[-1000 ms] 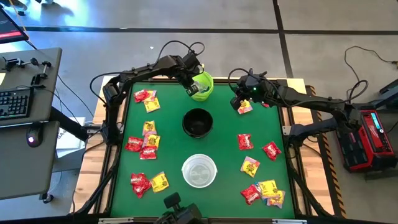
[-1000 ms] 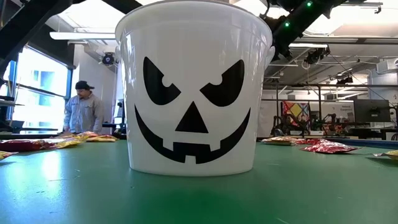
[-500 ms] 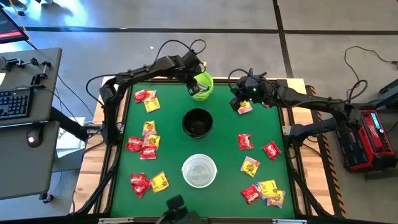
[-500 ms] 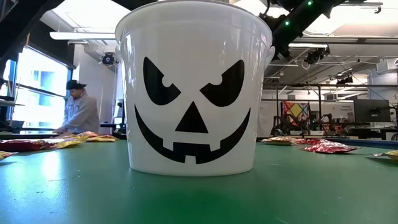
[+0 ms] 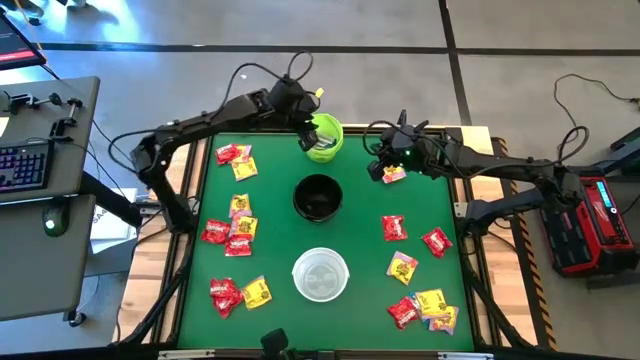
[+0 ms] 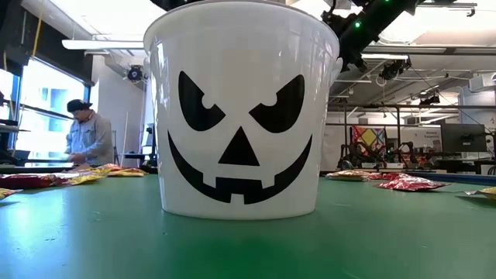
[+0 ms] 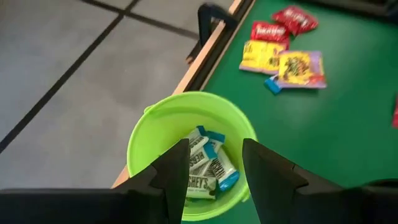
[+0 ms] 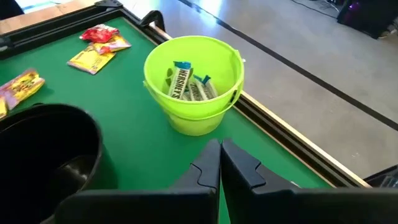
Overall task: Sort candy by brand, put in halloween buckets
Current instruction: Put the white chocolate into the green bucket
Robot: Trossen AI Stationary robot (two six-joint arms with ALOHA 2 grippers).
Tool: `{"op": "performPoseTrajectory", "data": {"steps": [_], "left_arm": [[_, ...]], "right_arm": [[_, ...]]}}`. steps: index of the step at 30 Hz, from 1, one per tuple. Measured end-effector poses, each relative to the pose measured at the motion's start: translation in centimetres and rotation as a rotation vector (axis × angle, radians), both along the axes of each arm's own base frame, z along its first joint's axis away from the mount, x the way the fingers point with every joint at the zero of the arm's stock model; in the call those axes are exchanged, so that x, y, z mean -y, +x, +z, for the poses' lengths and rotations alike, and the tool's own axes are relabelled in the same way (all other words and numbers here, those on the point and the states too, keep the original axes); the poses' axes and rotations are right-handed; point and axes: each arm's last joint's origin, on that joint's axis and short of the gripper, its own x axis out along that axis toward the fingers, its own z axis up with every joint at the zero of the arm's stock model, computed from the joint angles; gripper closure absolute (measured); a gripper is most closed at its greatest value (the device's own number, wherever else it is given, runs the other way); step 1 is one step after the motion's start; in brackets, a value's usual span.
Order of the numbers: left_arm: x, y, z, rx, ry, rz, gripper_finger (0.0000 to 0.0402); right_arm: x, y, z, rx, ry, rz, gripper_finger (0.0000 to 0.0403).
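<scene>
- Fingers of the left gripper (image 7: 214, 180) are held apart above the lime green bucket (image 5: 324, 137) at the far edge of the tabletop (image 5: 360, 230); nothing is gripped between them.
- Pale blue-white packets (image 7: 208, 168) are seen lying inside the lime green bucket.
- Fingers of the right gripper (image 8: 220, 163) are pressed together, near the far right of the tabletop; whether a packet (image 5: 394, 174) is held there cannot be told.
- Black bucket (image 5: 318, 197) is placed at the centre, with the white bucket (image 5: 321, 274) nearer the front.
- Red and yellow candy (image 5: 232, 232) is scattered on both sides of the buckets.
- A person (image 6: 83, 138) is seen in the room behind.
</scene>
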Motion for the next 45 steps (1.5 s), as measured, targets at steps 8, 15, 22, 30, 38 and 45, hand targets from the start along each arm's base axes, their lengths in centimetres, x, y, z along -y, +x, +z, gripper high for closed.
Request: {"op": "performPoseTrajectory", "data": {"steps": [8, 15, 22, 30, 38, 45], "left_arm": [[3.2, -2.2, 0.5, 0.171, 0.013, 0.021, 0.026], [6.5, -2.4, -0.5, 0.236, -0.04, 0.02, 0.0261], [9.7, -1.2, -2.6, 0.324, -0.02, -0.103, 0.0261], [12.1, -0.4, -3.7, 0.419, -0.02, -0.201, 0.0261], [13.0, -0.2, -3.7, 0.405, 0.008, -0.27, 0.0261], [13.0, -0.2, -3.7, 0.41, 0.007, -0.26, 0.0261]], "right_arm": [[-0.2, 0.1, -0.1, 0.004, 0.041, 0.08, 0.0402], [-0.8, 0.3, -0.1, -0.002, 0.061, 0.194, 0.0402], [-2.0, 0.6, -0.2, -0.018, 0.054, 0.229, 0.0392], [-4.6, 0.4, -0.9, -0.011, 0.256, 0.186, 0.0316], [-10.3, -1.4, -2.5, -0.235, 0.565, 0.291, 0.0247], [-17.0, -3.4, -2.8, -0.333, 0.783, 0.369, 0.0241]]}}
